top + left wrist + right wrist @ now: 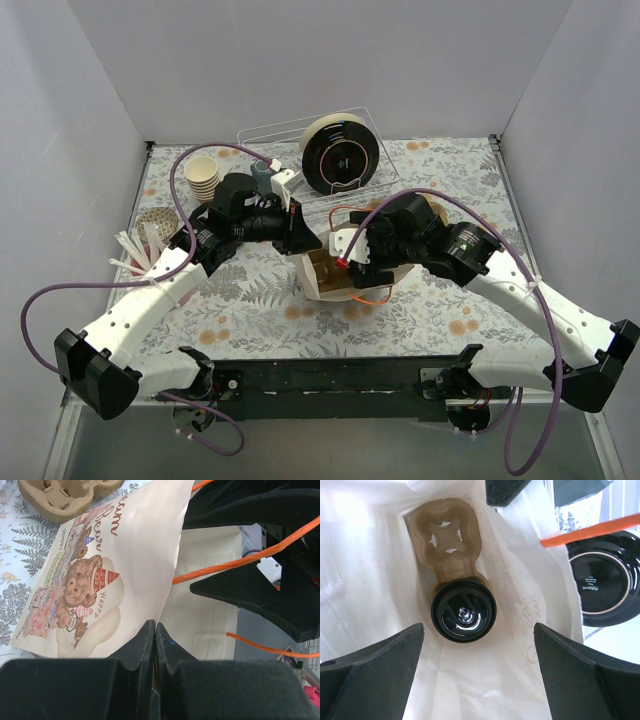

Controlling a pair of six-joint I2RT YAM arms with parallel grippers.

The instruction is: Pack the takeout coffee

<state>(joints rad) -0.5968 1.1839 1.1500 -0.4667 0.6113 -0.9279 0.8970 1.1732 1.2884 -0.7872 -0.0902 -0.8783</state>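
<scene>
While the left end effector (155, 630) is pinching shut on the rim of the white bear-printed paper bag (135, 555), apparently to keep its mouth open, the right end effector (479, 675) is hovering wide open over the takeout coffee cup (463, 610) with its round black plastic lid, seated in the brown moulded-pulp carrier (447, 535) deep inside the bag.

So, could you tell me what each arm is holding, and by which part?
The left gripper pinches the paper bag by the rim of its mouth; the right gripper is open and holds nothing.

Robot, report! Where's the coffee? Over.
Left gripper shut on paper bag edge. Right gripper open above bag. Coffee cup in cup carrier, inside bag.
</scene>
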